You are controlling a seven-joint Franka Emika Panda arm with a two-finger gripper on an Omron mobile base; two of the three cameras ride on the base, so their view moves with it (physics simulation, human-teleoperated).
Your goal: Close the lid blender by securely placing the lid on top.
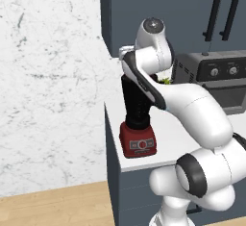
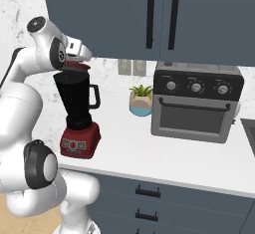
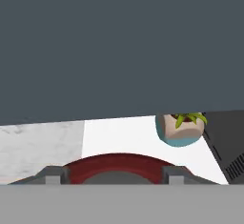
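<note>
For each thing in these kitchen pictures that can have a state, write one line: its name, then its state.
blender: upright on the counter, lid at its rim.
lid: between the gripper's fingers, at the jar's top.
gripper: closed on the lid.
toaster oven: door shut.
cabinet doors: shut.

You see the blender (image 2: 77,116) standing at the counter's (image 2: 164,158) nine o'clock edge, the red lid (image 2: 75,67) at its rim under the claw (image 2: 78,58), with the toaster oven (image 2: 195,102) toward three o'clock.
</note>
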